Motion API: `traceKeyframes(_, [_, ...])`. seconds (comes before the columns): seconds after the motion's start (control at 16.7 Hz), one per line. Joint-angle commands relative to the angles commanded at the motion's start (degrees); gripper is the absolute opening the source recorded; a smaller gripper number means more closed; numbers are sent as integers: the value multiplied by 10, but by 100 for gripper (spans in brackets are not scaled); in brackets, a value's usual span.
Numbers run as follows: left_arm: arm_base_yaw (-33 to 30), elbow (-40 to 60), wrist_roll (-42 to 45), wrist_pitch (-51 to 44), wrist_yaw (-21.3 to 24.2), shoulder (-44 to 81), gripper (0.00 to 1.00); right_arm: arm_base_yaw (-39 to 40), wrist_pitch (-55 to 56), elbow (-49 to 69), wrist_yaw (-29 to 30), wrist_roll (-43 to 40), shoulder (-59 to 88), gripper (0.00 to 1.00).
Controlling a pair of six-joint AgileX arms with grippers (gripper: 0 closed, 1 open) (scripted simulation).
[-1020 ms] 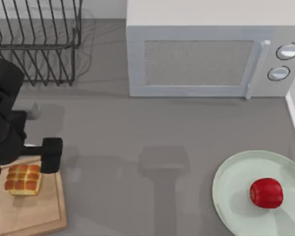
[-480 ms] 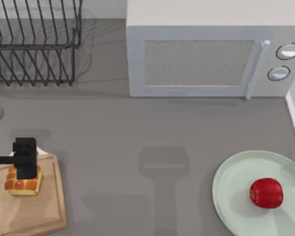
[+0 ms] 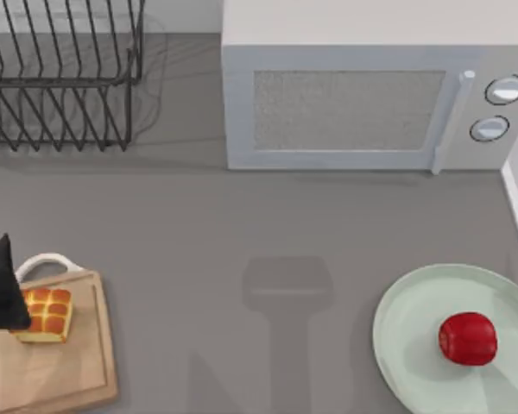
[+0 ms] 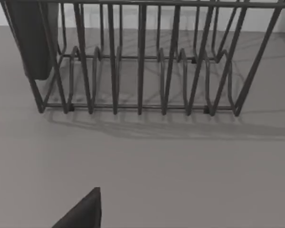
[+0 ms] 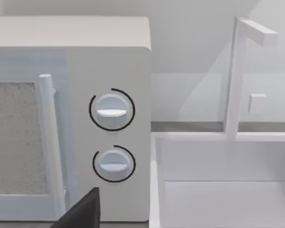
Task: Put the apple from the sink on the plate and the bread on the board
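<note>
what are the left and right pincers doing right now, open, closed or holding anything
Left pincer: at the table's left edge beside the bread on the board; cannot be told.
Right pincer: parked; cannot be told.

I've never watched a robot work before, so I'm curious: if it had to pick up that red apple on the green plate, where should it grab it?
Probably from straight above, fingers closing across the widest part of the apple. It sits free on the plate, whose raised rim would hinder a low sideways approach.

Bread (image 3: 43, 314) on board (image 3: 56, 366), apple (image 3: 467, 338) on plate (image 3: 406, 345)
</note>
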Motion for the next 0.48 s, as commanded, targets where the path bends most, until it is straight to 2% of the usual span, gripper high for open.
traceKeyframes(0.24, [15, -62, 13, 70, 0, -117, 100, 0, 0, 0, 0, 0, 0, 100])
traceKeyframes(0.48, [19, -76, 16, 87, -1, -141, 100, 0, 0, 0, 0, 0, 0, 100])
